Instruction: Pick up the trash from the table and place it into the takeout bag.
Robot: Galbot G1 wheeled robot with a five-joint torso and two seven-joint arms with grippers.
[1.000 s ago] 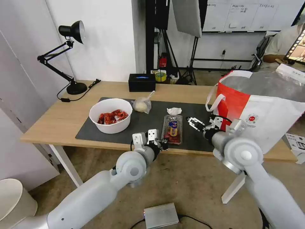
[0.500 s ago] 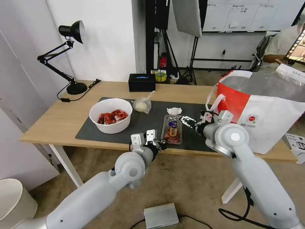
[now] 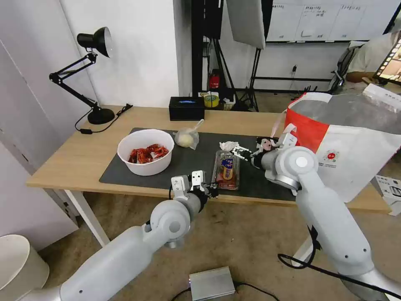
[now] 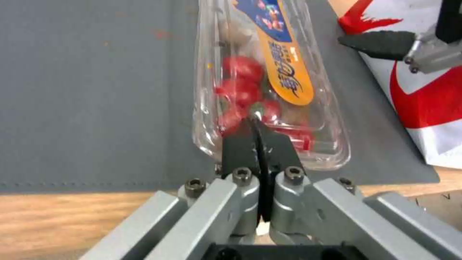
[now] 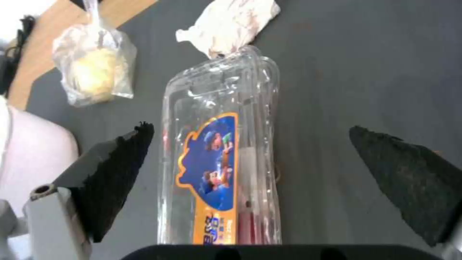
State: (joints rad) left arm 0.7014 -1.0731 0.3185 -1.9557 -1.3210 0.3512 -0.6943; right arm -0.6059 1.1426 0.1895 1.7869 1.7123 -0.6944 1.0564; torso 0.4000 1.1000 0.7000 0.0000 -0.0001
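Right gripper (image 5: 250,180), jaws wide, hovers over the clear plastic box (image 5: 221,159); a glancing close could squirt it away. Left gripper (image 4: 260,144) pinched shut on the box's near edge.

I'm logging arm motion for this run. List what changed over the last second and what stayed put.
The right tool swung from beside the takeout bag leftward and farther over the mat, and now hangs open above the clear plastic box, near the tissue. The left tool stayed shut at the box's near end. The bowl, the knotted bag and the box did not move.
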